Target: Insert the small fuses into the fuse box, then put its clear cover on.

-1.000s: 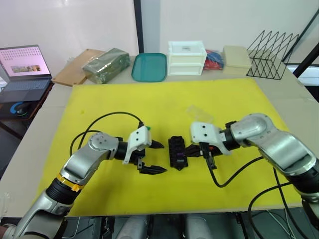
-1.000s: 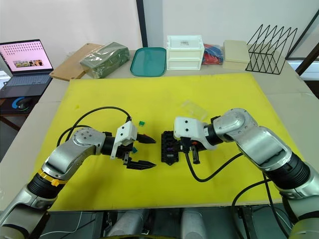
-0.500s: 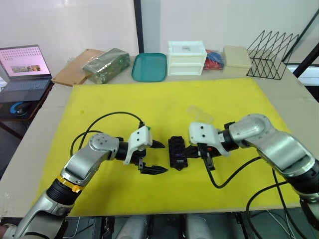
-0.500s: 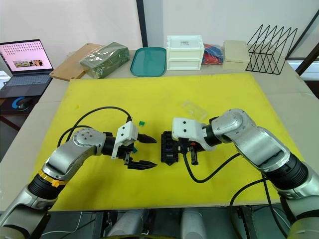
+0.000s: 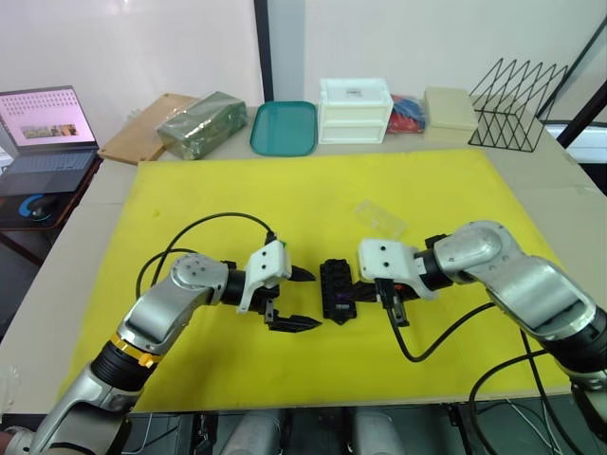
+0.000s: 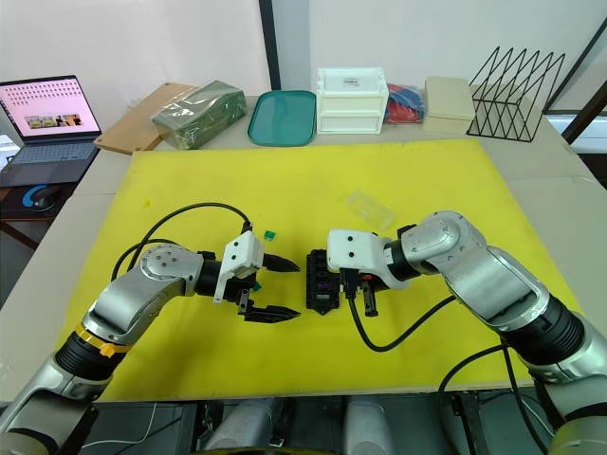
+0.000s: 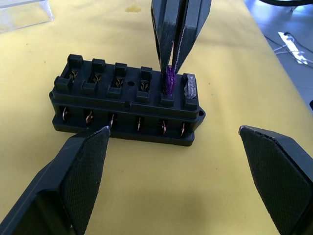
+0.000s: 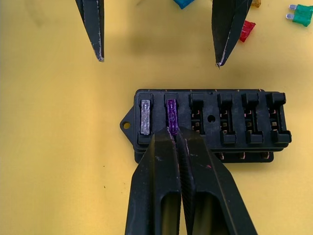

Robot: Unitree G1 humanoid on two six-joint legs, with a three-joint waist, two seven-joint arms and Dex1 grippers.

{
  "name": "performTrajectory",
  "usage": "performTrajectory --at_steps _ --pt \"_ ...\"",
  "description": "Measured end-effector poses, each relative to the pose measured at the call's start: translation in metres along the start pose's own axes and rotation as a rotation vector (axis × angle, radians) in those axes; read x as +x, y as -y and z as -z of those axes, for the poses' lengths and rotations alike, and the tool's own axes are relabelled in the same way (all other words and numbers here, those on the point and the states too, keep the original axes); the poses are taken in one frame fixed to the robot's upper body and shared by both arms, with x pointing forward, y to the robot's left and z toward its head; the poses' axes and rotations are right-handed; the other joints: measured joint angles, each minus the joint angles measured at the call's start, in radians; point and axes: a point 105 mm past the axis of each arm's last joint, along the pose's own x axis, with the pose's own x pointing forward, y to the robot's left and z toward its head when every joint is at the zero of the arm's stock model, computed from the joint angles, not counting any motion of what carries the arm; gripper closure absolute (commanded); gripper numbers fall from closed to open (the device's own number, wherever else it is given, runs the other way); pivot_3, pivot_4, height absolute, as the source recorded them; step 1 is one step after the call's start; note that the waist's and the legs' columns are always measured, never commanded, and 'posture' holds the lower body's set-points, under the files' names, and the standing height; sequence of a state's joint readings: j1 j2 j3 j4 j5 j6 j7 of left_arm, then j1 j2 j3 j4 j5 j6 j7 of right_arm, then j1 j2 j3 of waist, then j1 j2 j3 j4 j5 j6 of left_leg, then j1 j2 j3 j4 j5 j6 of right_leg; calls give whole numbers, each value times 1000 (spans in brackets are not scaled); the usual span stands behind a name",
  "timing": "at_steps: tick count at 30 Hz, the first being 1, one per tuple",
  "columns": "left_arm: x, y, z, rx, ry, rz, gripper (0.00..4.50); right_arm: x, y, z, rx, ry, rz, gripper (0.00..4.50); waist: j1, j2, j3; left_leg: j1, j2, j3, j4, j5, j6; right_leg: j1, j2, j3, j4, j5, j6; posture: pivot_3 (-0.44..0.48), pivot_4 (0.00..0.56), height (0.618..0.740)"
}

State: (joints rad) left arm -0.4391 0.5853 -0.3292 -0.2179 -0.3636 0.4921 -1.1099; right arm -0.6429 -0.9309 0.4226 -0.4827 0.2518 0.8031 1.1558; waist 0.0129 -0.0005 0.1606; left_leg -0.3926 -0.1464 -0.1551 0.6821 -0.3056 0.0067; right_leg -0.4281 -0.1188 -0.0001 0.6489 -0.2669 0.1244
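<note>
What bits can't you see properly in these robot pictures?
- Head views: the purple fuse in the fuse box is too small to make out.
- Left wrist view: the clear cover is cut off by the edge.
- Right wrist view: the right gripper hides the purple fuse's near end.

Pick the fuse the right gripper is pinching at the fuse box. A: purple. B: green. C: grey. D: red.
A: the right gripper is closed on the purple fuse, standing in the fuse box slot beside the seated grey fuse.
</note>
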Motion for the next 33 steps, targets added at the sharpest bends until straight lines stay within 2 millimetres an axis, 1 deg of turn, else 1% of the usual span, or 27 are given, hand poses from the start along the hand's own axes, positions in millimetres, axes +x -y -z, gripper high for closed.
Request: performTrajectory --at_steps 13,23,33 --pt "0 0 0 4 -2 1 59 -2 1 -3 80 -9 -2 4500 0 0 0 0 0 0 0 0 0 0 0 0 0 0 0 0 150 740" --pt "1 0 0 6 -3 3 59 -2 3 -4 69 -26 21 4500 0 0 0 0 0 0 0 0 0 0 0 0 0 0 0 0 150 740" --pt "1 0 2 2 -6 -4 59 1 2 -4 7 -53 30 4500 0 0 0 0 0 0 0 0 0 0 0 0 0 0 0 0 150 740"
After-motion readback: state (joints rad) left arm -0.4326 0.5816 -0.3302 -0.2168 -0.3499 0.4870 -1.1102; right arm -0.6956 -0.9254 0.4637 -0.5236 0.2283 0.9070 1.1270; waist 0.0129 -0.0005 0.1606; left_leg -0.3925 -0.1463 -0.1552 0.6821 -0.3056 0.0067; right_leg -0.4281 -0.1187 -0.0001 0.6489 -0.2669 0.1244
